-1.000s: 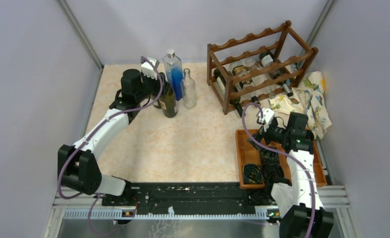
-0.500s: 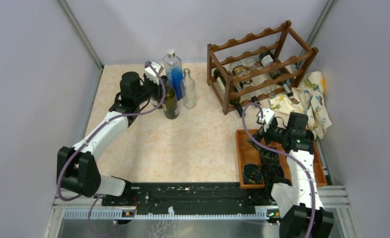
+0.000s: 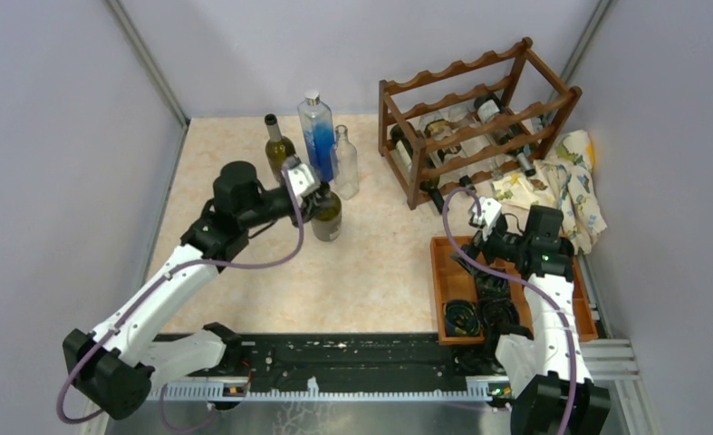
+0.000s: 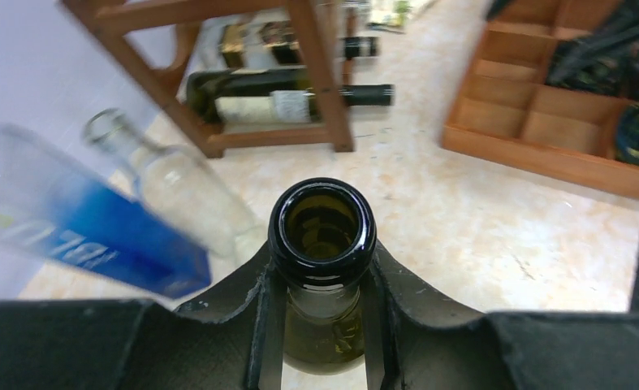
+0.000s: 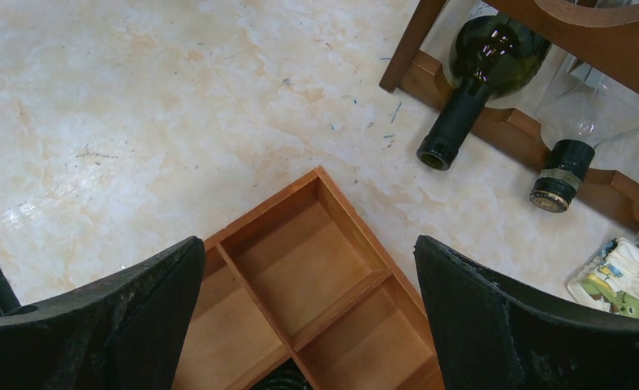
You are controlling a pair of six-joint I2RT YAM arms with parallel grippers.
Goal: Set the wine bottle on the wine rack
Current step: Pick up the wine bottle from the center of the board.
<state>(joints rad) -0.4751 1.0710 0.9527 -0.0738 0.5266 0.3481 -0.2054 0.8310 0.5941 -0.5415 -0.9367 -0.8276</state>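
My left gripper (image 4: 322,272) sits around the neck of the wine bottle (image 3: 326,216), which is upright left of the table's (image 3: 380,272) middle. Behind it stand a second wine bottle (image 3: 275,145) at left, a tall capped bottle (image 3: 316,136) in the middle and a small glass bottle (image 3: 344,163) at right. The wine rack (image 3: 475,118) stands at the back right with bottles lying in it, a cloth (image 3: 565,181) to its right. In front of the rack lies a compartment tray (image 3: 452,272); my right gripper (image 5: 308,292) hangs over its far corner.
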